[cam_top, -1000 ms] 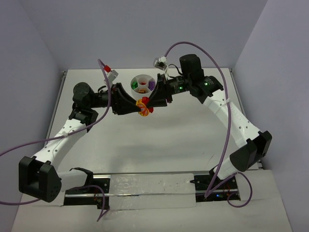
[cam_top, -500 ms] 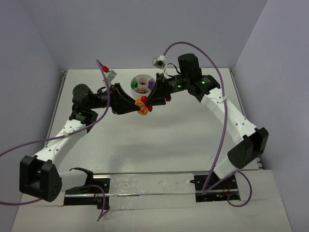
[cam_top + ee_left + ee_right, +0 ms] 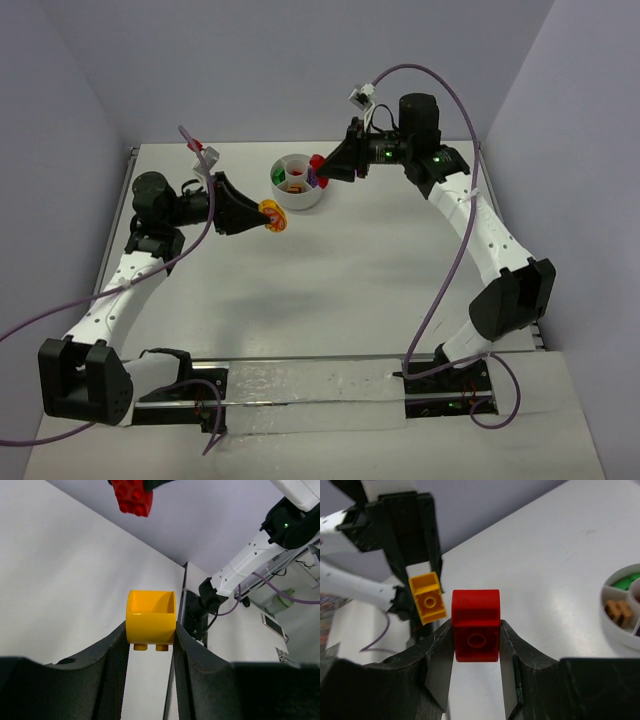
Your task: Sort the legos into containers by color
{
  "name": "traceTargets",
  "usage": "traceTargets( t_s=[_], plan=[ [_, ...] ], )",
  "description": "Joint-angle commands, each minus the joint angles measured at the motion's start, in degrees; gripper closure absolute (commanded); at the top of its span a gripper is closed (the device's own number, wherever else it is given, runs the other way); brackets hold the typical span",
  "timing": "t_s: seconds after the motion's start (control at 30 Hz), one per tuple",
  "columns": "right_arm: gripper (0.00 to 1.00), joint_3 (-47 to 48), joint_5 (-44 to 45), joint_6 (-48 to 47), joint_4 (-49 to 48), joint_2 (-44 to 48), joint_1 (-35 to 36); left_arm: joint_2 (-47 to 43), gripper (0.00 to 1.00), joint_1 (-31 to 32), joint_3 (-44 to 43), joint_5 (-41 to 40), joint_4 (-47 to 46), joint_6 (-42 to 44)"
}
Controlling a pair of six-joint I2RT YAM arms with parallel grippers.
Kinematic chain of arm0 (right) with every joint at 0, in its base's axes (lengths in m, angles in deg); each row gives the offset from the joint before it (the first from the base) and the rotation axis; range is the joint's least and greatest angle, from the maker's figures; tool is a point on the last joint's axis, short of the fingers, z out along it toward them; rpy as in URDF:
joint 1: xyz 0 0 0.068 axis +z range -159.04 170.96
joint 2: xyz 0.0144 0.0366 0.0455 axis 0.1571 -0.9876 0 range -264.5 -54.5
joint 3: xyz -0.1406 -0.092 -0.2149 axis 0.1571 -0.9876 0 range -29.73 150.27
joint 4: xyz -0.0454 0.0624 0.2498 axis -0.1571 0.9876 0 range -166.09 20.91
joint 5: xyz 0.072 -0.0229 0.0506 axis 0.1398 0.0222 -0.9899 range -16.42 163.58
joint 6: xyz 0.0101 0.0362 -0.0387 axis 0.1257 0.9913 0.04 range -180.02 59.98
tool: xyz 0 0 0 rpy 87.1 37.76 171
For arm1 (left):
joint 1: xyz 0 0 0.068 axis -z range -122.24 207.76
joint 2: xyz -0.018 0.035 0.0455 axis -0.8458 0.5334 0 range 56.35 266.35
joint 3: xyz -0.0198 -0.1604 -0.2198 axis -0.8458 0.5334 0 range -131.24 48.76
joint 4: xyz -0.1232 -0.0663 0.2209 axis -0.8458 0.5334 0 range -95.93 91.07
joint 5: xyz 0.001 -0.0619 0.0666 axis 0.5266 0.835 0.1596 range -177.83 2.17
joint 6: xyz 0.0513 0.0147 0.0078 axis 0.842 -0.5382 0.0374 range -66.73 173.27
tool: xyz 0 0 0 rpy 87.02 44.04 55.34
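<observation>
Left tool [image 3: 150, 630]: you have it clamped on the yellow brick [image 3: 150, 616], left of the bowl [image 3: 293, 201].
Right tool [image 3: 476, 628]: you have it pinching the red brick [image 3: 476, 614] (by the bowl's right rim).
Bowl: on the desk [image 3: 330, 270].

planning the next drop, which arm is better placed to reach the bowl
Right. The right hand grips the red brick at the white bowl's edge; the left hand, holding the yellow brick, is farther off.

1. The left arm [image 3: 112, 295] reaches forward and inward, its left gripper [image 3: 266, 213] pinching a yellow brick [image 3: 150, 622].
2. The right arm [image 3: 482, 232] arches high, its right gripper [image 3: 320, 166] pinching a red brick [image 3: 475, 625].
3. The grippers are apart.
</observation>
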Motion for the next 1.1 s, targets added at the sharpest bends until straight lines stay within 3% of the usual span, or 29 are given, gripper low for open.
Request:
traceTargets(
  t_s=[0.0,0.27,0.43,0.63,1.07],
  plan=[
    [1.00,-1.4,13.3,5.3,-17.2,-5.2,0.8,-0.3,1.00,-2.7,-2.5,0.3,4.3,5.2],
    [1.00,3.4,33.9,0.2,-25.0,-15.6,5.5,1.3,1.00,-7.9,-6.2,-4.3,8.5,8.2],
    [1.00,2.4,41.7,-2.2,-31.6,-20.7,6.4,4.4,1.00,-9.9,-9.9,-6.8,9.4,9.6],
    [1.00,1.4,44.7,-3.3,-41.5,-26.0,6.4,6.2,1.00,-10.4,-10.9,-7.7,9.1,11.2],
    [1.00,4.3,42.6,-2.2,-43.9,-32.4,6.4,9.9,1.00,-10.6,-12.7,-7.5,9.9,13.4]
  ],
)
